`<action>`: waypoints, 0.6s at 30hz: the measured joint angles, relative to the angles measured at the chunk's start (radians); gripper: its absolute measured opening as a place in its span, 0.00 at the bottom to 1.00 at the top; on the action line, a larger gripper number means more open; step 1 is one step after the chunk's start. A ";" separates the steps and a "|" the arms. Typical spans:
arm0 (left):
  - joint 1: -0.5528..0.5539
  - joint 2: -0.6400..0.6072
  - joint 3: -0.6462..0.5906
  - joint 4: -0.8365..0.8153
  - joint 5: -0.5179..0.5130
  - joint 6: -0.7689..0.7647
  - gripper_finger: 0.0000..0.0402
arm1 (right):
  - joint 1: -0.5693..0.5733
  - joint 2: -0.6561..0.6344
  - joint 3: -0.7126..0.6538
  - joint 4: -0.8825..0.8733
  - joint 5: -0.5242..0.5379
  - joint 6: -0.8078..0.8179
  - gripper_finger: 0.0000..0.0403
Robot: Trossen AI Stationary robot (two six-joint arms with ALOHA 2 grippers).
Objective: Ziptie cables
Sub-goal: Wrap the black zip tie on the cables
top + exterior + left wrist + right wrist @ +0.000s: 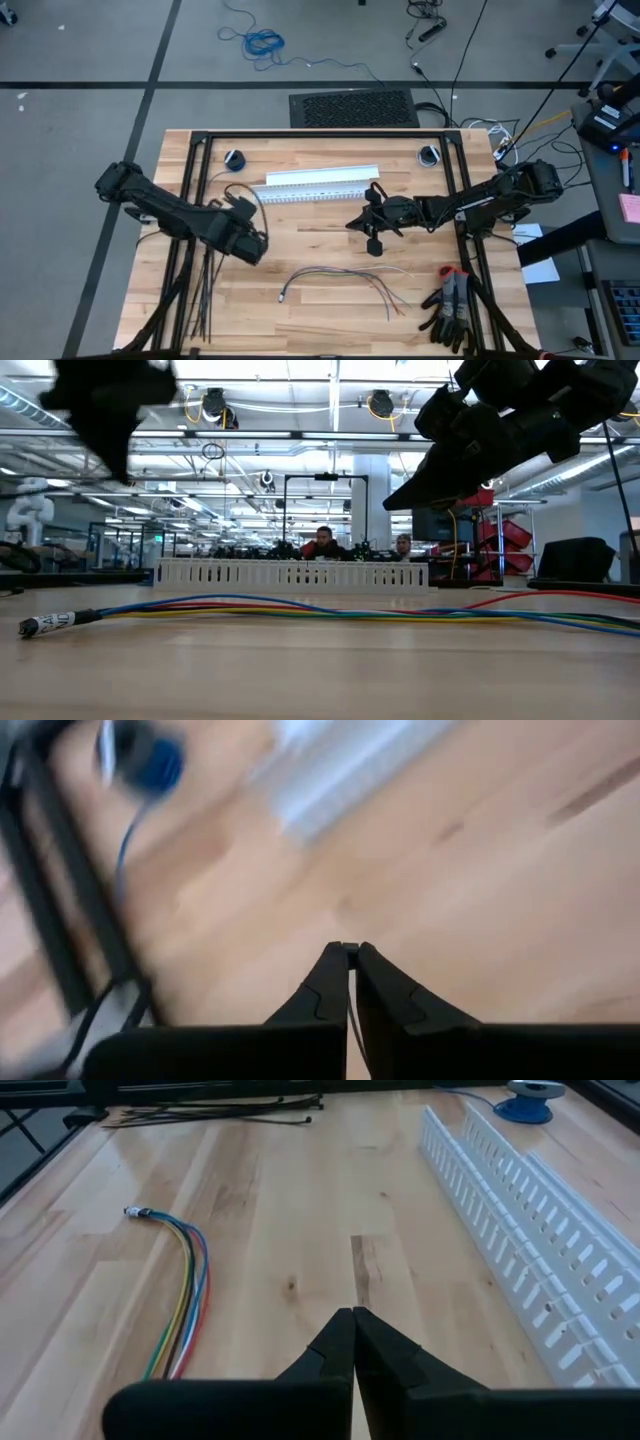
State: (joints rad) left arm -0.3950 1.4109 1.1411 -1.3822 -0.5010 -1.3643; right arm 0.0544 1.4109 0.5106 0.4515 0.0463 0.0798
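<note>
The cables (345, 275) lie loose on the wood near the table's near edge. They are thin coloured wires with a small connector tip (135, 1211) at the left and splayed ends at the right, and they run across the low view (300, 610). The zipties (203, 295) are thin black strips lying in a loose heap near the left near corner (215, 1110). My left gripper (350, 952) is shut and raised above the table just beyond that heap. My right gripper (352, 1312) is shut and hovers between the cables and the white channel (352, 222).
A white slotted channel (320, 183) lies across the table's far middle (530, 1250). Blue spools sit near the far corners (233, 157) (429, 155). Black-and-red gloves (450, 305) lie at the near right. A black frame (195, 200) borders the table. People (322, 545) sit far behind.
</note>
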 joint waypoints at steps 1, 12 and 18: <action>0.000 0.000 0.044 0.008 -0.036 0.035 0.03 | 0.000 0.000 0.000 0.001 -0.001 0.002 0.00; 0.000 -0.001 0.248 0.501 -0.368 0.771 0.03 | 0.054 0.000 0.000 0.071 -0.315 -0.036 0.00; 0.000 -0.001 0.155 0.833 -0.372 1.093 0.03 | 0.104 -0.049 0.000 0.086 -0.460 -0.063 0.00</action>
State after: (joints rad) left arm -0.3950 1.4097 1.2963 -0.5489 -0.8735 -0.2713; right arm 0.1579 1.3622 0.5106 0.5372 -0.4136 0.0166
